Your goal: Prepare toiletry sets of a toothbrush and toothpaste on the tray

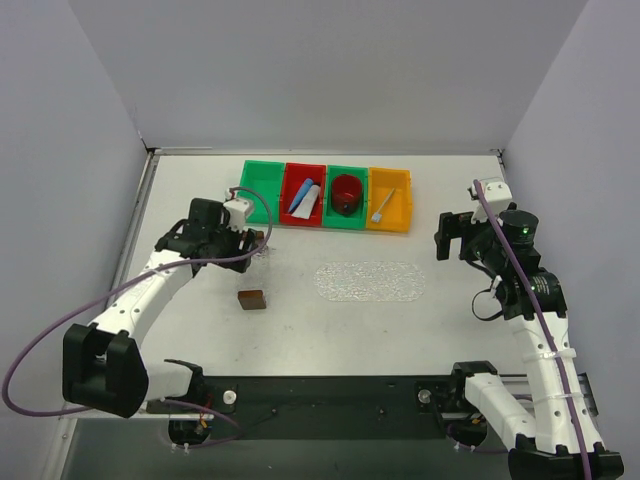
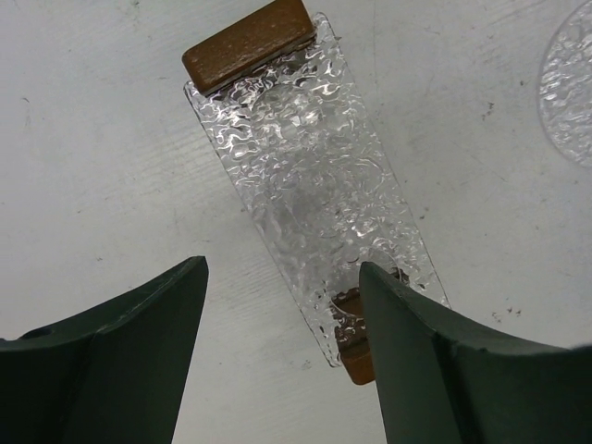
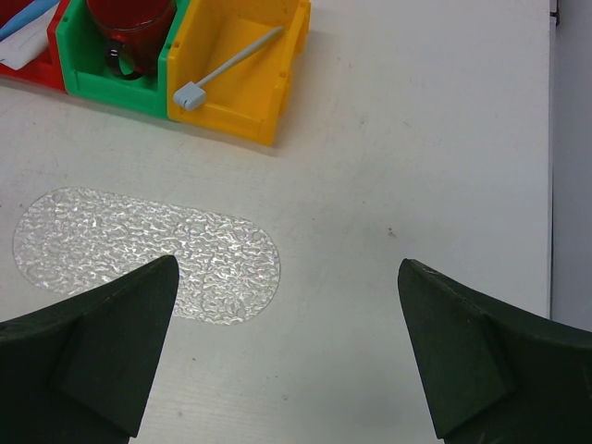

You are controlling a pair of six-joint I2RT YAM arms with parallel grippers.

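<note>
The clear tray (image 2: 305,176) lies on the table with a brown block (image 2: 245,42) at its far end and another by my right finger. In the top view its clear part (image 1: 257,270) runs from the near block (image 1: 252,299) up under my left gripper (image 1: 257,243). My left gripper (image 2: 282,268) is open and empty, low over the tray's near end. The toothbrush (image 1: 382,208) lies in the yellow bin (image 1: 398,222), also seen in the right wrist view (image 3: 227,67). The blue tube (image 1: 299,201) and white tube (image 1: 312,195) lie in the red bin. My right gripper (image 1: 446,237) (image 3: 287,266) is open and empty over bare table.
Four bins stand in a row at the back: an empty green bin (image 1: 260,180), the red bin (image 1: 296,175), a green bin holding a red cup (image 1: 346,192), then the yellow bin. A clear oval bubbly mat (image 1: 372,281) (image 3: 139,254) lies mid-table.
</note>
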